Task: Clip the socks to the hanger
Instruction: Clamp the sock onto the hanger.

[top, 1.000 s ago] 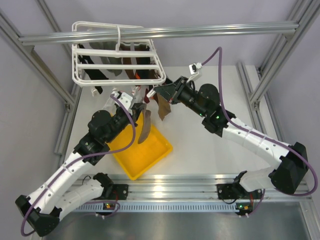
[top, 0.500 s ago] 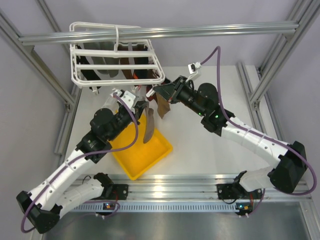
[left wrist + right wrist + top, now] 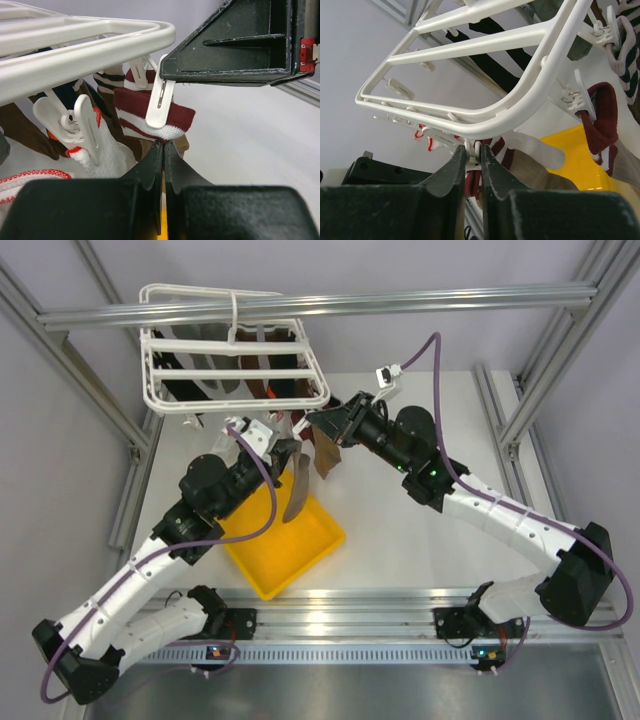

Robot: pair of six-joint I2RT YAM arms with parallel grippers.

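— What takes up most of the scene?
— The white tabletop (image 3: 420, 540). A yellow tray (image 3: 270, 550) lies on it at an angle, just in front of the left arm (image 3: 150, 560). Above the far left part, the hanger (image 3: 75, 56) hangs by its hook from an aluminium bar (image 3: 400, 302).

— And the arms?
— Both reach up to the hanger's near right corner. The left arm comes from below and the right arm (image 3: 500, 515) from the right, and their jaws almost meet there.

— Where are the socks?
— Several hang clipped under the frame. There are dark socks (image 3: 525, 57) toward the back, a maroon sock (image 3: 600, 120) on a side rail, and a white sock (image 3: 107, 150) with red trim beside the corner. The maroon-and-white striped sock (image 3: 175, 117) has its cuff up at that corner, and its foot dangles over the tray.

— Who has hold of it?
— The left jaws are pressed together just under the cuff. They seem to pinch its lower edge, though the wrist camera shows little of the fabric between the tips.

— And the right jaws?
— They are nearly together, squeezing a white clip (image 3: 161, 102) that hangs from the corner rail. The clip's lower end lies over the striped cuff.
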